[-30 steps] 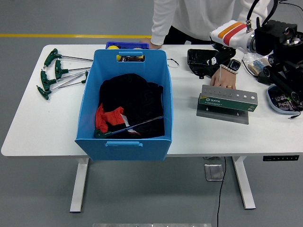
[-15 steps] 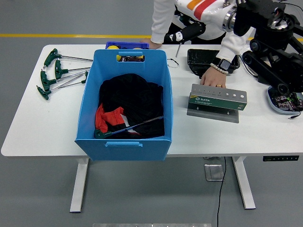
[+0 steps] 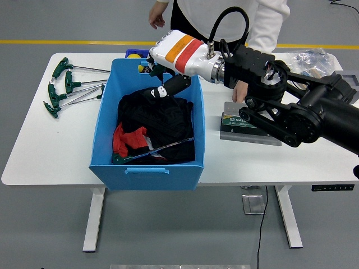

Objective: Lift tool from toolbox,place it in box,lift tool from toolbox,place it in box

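My right hand (image 3: 167,85) hangs over the back half of the blue box (image 3: 106,120), its white forearm (image 3: 182,51) reaching in from the right. Its dark fingers are curled around a T-handle tool, which the hand mostly hides. Inside the box a green-handled T-handle hex key (image 3: 157,150) lies on black and red cloth (image 3: 154,120). The grey tool stand with a green label (image 3: 247,122) sits right of the box, partly behind my arm. Several more green T-handle keys (image 3: 67,87) lie at the table's left end. My left arm is out of sight.
A person stands at the far side, one hand (image 3: 156,19) raised above the table, the other hand (image 3: 241,91) near the stand. A small blue bin with yellow items (image 3: 136,55) sits behind the box. A plastic bag (image 3: 308,59) lies at the back right.
My right arm has swung left from the table's right side to over the blue box. The tool stand has shifted a little left. The person's left-side hand has lifted off the table.
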